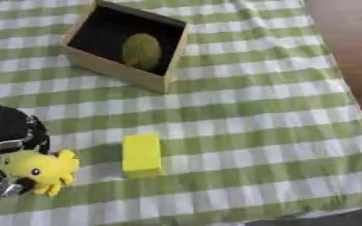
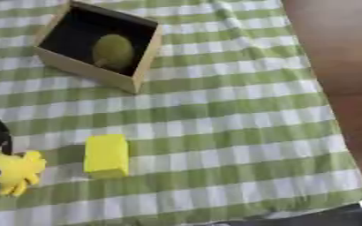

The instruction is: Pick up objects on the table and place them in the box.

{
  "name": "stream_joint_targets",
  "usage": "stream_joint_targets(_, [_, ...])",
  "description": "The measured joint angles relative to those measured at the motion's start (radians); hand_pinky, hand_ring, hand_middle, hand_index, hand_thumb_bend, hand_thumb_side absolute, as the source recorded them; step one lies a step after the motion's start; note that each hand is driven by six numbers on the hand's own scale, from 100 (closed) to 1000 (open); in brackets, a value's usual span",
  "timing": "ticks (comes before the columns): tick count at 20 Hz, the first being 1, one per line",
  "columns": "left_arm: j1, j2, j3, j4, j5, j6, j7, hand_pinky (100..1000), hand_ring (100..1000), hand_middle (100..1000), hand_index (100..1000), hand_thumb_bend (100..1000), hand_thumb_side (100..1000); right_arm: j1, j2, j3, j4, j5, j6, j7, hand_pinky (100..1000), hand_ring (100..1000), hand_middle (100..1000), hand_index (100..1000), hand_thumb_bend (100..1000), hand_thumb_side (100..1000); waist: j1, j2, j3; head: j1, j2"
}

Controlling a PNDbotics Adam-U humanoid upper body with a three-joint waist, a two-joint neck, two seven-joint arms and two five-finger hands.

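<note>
My left robot hand is holding the yellow toy at the surface's left edge, beside the yellow block, with open cloth reaching toward the box.

**Non-task surroundings**

The table is covered by a green-and-white checked cloth, laid slightly askew and lightly creased. A bare brown surface is exposed past the cloth's right edge. A dark strip is seen along the lower right border.
</note>
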Motion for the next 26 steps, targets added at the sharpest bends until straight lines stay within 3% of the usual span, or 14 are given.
stream_joint_targets(6, [-0.035,-0.005,0.081,0.000,0.084,-0.050,0.093,531,548,445,608,124,201,0.007,0.000,-0.002,0.001,0.002,0.000,-0.004,1000,1000,497,886,100,525,0.000,-0.001,0.012,-0.005,0.004])
stream_joint_targets(13, [-0.170,-0.027,0.123,0.000,0.143,-0.083,0.144,543,559,454,613,268,166,0.014,0.000,-0.002,0.006,0.003,0.000,-0.004,1000,1000,496,886,100,525,0.000,-0.001,0.014,-0.009,0.007])
stream_joint_targets(14, [-0.193,-0.035,0.123,0.000,0.145,-0.083,0.144,545,561,456,615,142,199,0.014,0.000,-0.002,0.006,0.003,0.001,-0.004,1000,1000,496,886,100,517,0.000,-0.001,0.014,-0.009,0.007])
stream_joint_targets(15, [-0.220,-0.045,0.123,-0.001,0.147,-0.080,0.143,543,560,455,615,297,149,0.016,0.000,-0.002,0.006,0.003,0.002,-0.003,1000,1000,496,886,100,525,0.000,-0.001,0.015,-0.009,0.007])
stream_joint_targets(17, [-0.269,-0.067,0.123,-0.001,0.153,-0.067,0.136,538,557,453,614,274,135,0.017,0.000,-0.002,0.007,0.003,0.003,-0.002,1000,1000,495,886,100,525,0.000,-0.001,0.017,-0.009,0.007])
stream_joint_targets(18, [-0.296,-0.082,0.123,0.000,0.158,-0.059,0.130,534,556,452,613,196,142,0.017,0.000,-0.002,0.008,0.003,0.004,0.000,1000,1000,495,886,100,525,0.000,-0.001,0.017,-0.009,0.007])
stream_joint_targets(19, [-0.323,-0.099,0.122,0.003,0.166,-0.050,0.124,532,555,450,613,258,115,0.017,0.000,-0.002,0.009,0.003,0.005,0.001,1000,1000,495,886,100,525,0.000,-0.002,0.017,-0.009,0.007])
stream_joint_targets(26, [-0.533,-0.269,0.085,0.212,0.172,-0.026,0.105,517,549,459,608,174,100,0.017,0.000,0.001,0.013,0.004,0.007,0.012,1000,1000,494,887,100,525,0.000,-0.002,0.009,-0.009,0.006])
